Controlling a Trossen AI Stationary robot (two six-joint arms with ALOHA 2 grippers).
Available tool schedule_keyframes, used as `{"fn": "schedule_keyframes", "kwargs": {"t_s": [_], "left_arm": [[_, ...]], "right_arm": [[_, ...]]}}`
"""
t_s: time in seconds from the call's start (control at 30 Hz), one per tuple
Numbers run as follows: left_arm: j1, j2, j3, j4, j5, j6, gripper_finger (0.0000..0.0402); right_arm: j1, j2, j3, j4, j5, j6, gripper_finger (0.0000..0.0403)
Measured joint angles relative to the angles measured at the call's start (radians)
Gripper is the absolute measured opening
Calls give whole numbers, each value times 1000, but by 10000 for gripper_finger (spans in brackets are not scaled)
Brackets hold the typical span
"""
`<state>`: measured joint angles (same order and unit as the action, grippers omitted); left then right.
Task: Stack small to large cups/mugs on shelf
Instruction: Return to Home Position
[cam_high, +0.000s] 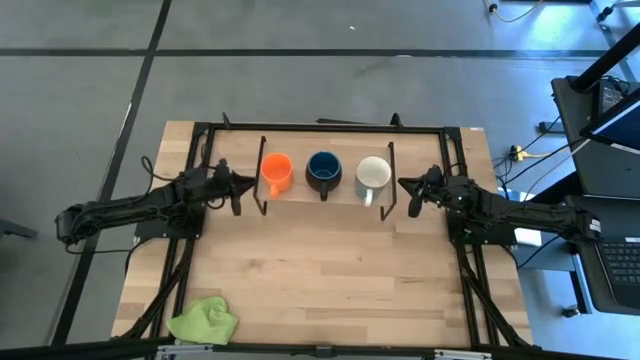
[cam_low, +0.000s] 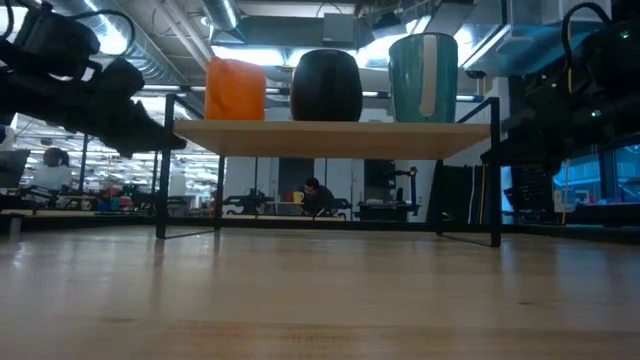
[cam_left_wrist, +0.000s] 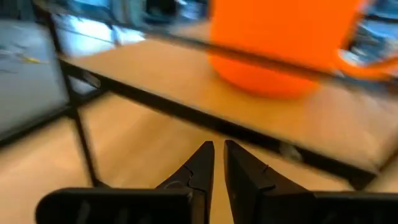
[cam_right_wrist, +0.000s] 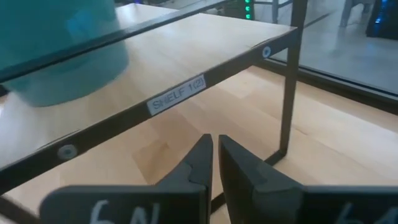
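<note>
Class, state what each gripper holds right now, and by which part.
Nothing is held: left gripper and right gripper are both shut and empty.

The high camera looks straight down on the shelf (cam_high: 300, 200) from far above. The low camera sits below the shelf's board, facing its long side level and near. Each wrist camera looks closely at one end of the shelf. All four views share the shelf.
</note>
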<state>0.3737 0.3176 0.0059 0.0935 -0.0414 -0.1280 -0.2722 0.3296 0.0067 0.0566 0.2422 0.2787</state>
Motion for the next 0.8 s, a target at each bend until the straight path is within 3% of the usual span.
{"fn": "schedule_keyframes", "kwargs": {"t_s": [0.1,0.3,0.57,0.8], "left_arm": [[-2,3,1,-83,71,1,33],[-2,52,2,-80,91,7,33],[-2,76,2,-49,284,7,33],[-22,76,3,-45,369,0,33]], "right_arm": [[0,14,0,3,23,2,29],[0,45,0,5,28,6,29],[0,57,0,5,27,31,29],[0,57,0,5,27,31,29]]}}
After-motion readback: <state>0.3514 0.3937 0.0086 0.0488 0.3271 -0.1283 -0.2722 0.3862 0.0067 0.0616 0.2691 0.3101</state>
